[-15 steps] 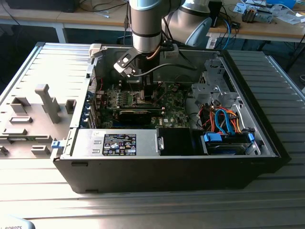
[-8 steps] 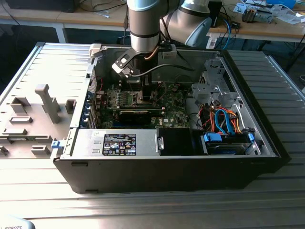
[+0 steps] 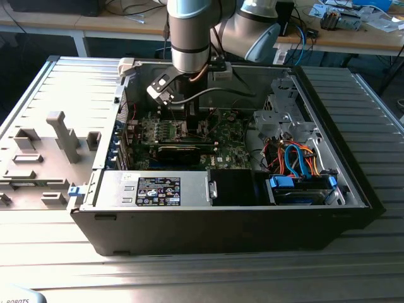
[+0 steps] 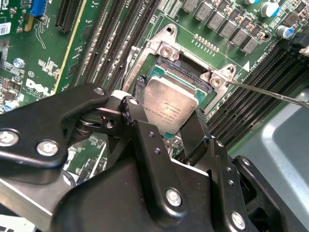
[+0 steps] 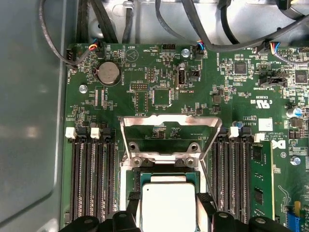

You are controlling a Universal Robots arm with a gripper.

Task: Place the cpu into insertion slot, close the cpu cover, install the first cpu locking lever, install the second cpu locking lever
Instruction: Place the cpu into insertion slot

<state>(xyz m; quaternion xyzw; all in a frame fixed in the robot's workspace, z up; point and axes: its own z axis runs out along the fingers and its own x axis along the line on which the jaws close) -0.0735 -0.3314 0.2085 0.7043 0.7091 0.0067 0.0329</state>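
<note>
In both wrist views my gripper (image 4: 171,99) (image 5: 168,198) is shut on the cpu (image 4: 169,113) (image 5: 169,212), a flat silver-grey square pinched between the black fingers (image 4: 142,87) at two opposite edges. The chip sits slightly tilted right over the insertion slot (image 4: 186,72) (image 5: 166,175), whose dark frame shows around it. The cpu cover (image 5: 169,122), a silvery frame with a cut-out middle, stands open on its hinge beyond the slot. In the exterior view the arm (image 3: 189,38) reaches down into the open computer case onto the green motherboard (image 3: 230,136).
Black memory slots (image 5: 91,179) (image 5: 231,174) flank the socket on both sides. A thin metal lever rod (image 4: 270,93) sticks out beside the socket. Black cables (image 5: 111,19) hang along the case wall. A drive cage with blue and orange cables (image 3: 300,164) and a power supply (image 3: 158,189) fill the case.
</note>
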